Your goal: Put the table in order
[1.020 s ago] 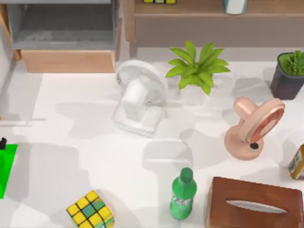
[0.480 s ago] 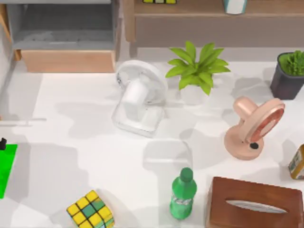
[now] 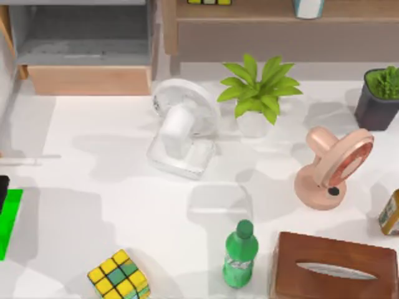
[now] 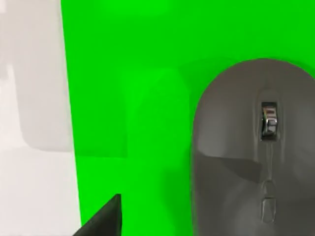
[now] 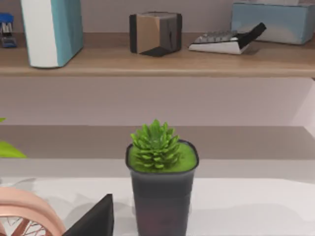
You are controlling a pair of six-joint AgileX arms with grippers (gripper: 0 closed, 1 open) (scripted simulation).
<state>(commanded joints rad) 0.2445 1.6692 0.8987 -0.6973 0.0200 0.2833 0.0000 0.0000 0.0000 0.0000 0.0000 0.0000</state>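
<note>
Mouse point(image 4: 251, 147) on green mat point(image 4: 133, 98) runs off-frame; fingers' state cannot be told.

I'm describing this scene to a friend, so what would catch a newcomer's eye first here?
Likely the bright green mat at the table's left edge, with a grey mouse lying on it in the left wrist view. Next, the pink fan at the right and the white fan near the middle, beside a leafy green plant.

Matte black, angular, wedge-shaped end effector point(image 4: 101, 219) fingertip
</note>
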